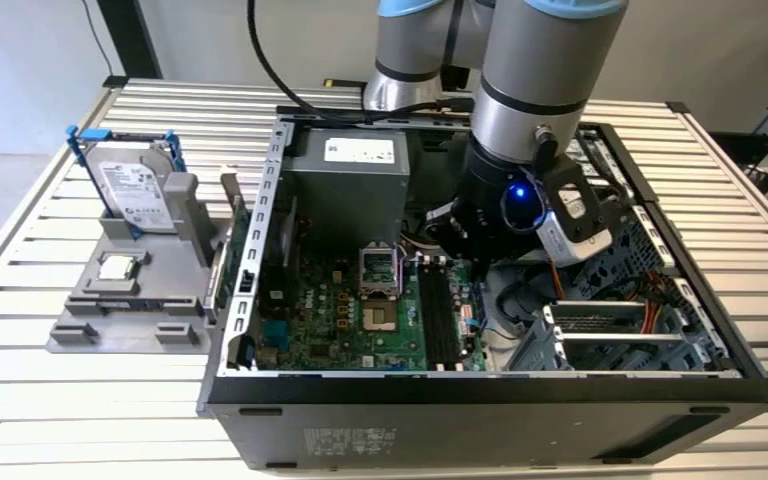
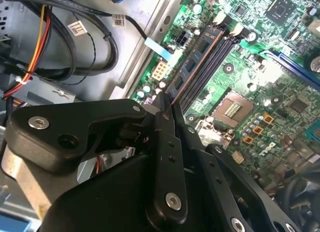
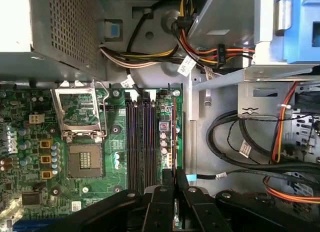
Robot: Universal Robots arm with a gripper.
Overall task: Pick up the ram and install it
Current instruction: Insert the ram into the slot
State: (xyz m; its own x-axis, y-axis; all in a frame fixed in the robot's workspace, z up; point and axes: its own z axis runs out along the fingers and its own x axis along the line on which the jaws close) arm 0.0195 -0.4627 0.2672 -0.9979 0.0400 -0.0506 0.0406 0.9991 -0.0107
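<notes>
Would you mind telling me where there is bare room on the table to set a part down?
The slatted table is free on the exterior view's right of the computer case, and along the front beside the grey stand. Inside the case it is crowded: motherboard, cables and the arm.

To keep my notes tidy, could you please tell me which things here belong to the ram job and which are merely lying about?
Job in hand: ram, held in the shut jaws; memory slots on the motherboard.

Lying about: hard drive in its blue frame and processor chip, both on the grey stand outside the case; cable bundles.
</notes>
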